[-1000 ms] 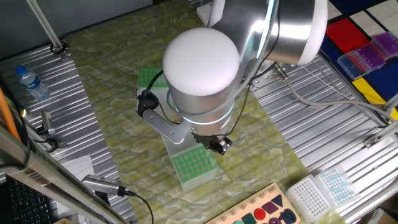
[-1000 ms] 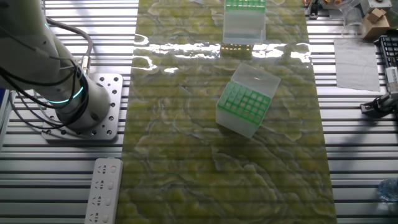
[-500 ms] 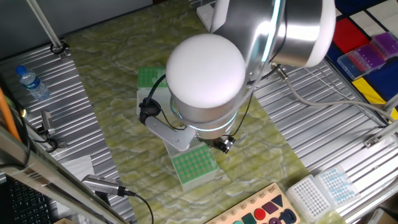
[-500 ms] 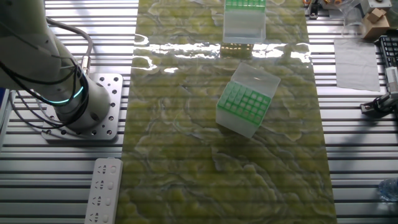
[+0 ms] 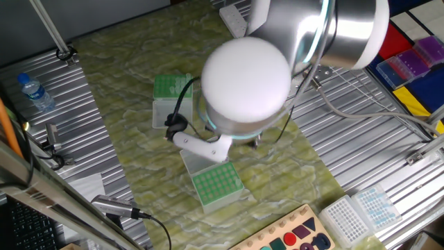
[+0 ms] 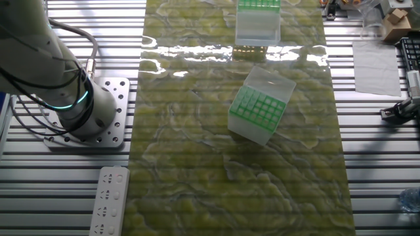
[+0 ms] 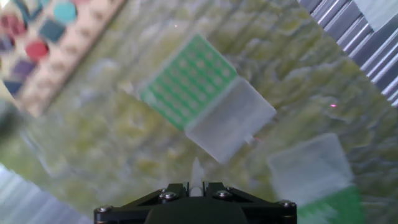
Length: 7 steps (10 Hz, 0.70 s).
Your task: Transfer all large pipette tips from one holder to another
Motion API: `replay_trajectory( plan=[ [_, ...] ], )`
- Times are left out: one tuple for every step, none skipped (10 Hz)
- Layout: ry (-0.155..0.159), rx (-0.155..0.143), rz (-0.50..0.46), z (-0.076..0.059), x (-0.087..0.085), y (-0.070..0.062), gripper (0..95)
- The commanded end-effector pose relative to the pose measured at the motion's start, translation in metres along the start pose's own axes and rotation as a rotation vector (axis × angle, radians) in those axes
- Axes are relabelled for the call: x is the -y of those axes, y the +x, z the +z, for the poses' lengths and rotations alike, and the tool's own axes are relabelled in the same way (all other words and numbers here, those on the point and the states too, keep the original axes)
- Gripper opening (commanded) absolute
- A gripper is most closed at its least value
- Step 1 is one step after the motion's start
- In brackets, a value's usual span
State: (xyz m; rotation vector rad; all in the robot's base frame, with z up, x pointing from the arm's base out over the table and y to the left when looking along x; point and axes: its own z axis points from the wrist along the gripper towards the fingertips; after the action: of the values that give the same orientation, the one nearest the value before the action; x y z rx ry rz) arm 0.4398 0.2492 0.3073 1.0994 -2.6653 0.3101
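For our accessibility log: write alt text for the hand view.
Blurred look down from the gripper, which holds a pale pipette tip between its fingers, above a tip holder with a green grid top and open clear lid on a yellow-green mat. A second holder sits at lower right.

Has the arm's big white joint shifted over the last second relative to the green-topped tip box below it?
Yes. In one fixed view the white joint moved right, toward the purple racks, exposing more of the far green holder.

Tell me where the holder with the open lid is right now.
The open-lid holder sits near the middle of the green mat in the other fixed view, just in front of the second holder at the mat's far edge.
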Motion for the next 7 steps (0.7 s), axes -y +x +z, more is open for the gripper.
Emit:
replay_trajectory(
  plan=[
    [0.082, 0.002, -0.126, 0.0279, 0.0168, 0.0436, 0.0],
    [0.094, 0.007, -0.156, 0.0323, 0.0189, 0.0429, 0.0],
    [0.097, 0.016, -0.176, 0.0346, 0.0204, 0.0402, 0.0],
    [0.093, 0.03, -0.189, 0.0356, 0.0208, 0.0362, 0.0],
    [0.094, 0.032, -0.194, 0.0356, 0.0208, 0.0362, 0.0],
    [0.092, 0.045, -0.185, 0.0356, 0.0208, 0.0362, 0.0],
    [0.089, 0.058, -0.147, 0.0356, 0.0208, 0.0362, 0.0]
  ],
)
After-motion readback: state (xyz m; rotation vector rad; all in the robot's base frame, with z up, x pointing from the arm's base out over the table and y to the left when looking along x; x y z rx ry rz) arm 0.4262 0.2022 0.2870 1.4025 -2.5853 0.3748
